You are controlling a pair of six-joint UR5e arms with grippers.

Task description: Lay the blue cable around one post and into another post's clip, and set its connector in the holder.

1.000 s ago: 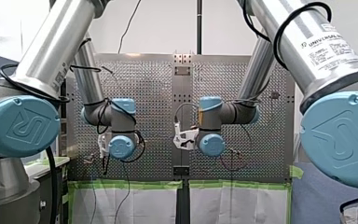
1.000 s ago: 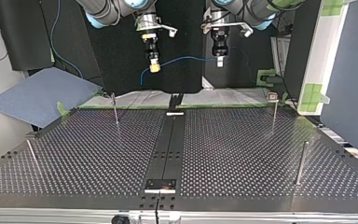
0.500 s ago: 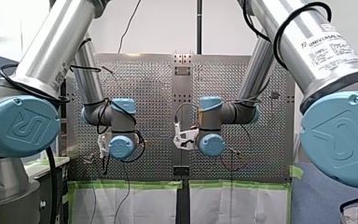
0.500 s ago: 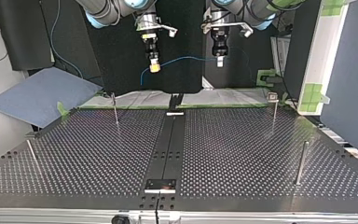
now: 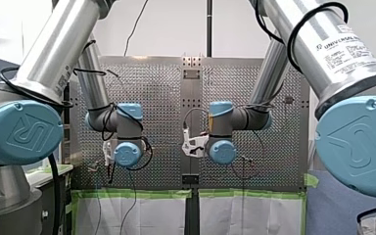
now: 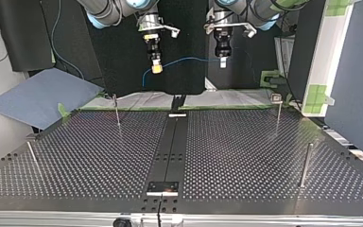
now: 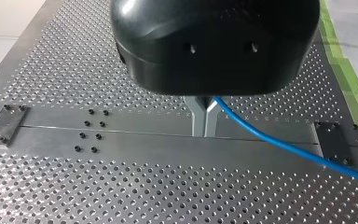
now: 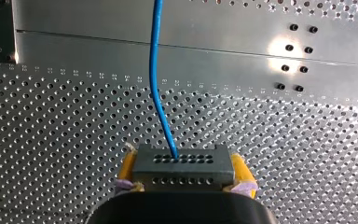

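Blue cable (image 6: 189, 58): a thin, smooth, round strand that hangs in the air between the two grippers, above the table's edge on the arms' side, in a shallow arc. In the top view the cable droops below my right gripper. The cable touches no post.

Surroundings: the perforated table (image 6: 246, 151) is bright metal, drilled in a regular grid. A dark flat strip (image 6: 172, 142) runs down its middle, and a small bolted plate (image 6: 162, 187) sits at the strip's end nearest the top view's camera. Four slim upright metal posts stand near the table's corners, well below and apart from the cable: a left far post (image 6: 116, 111), a right far post (image 6: 278, 115) with a small block on its top, a right near post (image 6: 305, 165) and a left near post (image 6: 32, 158). A blue-grey mat (image 6: 38, 97) lies off the table at the top view's left. Green tape (image 6: 272, 75) marks the edges behind the table.

Grippers: my left gripper (image 7: 204, 122), black-bodied, has its narrow metal fingers (image 7: 198, 119) pressed together on the cable, which leaves them sideways. My right gripper (image 8: 183, 173) clamps the connector (image 8: 182, 166), a dark grey rectangular block with two rows of small holes, between its yellow pads (image 8: 240, 169). The cable enters one hole in the upper row.
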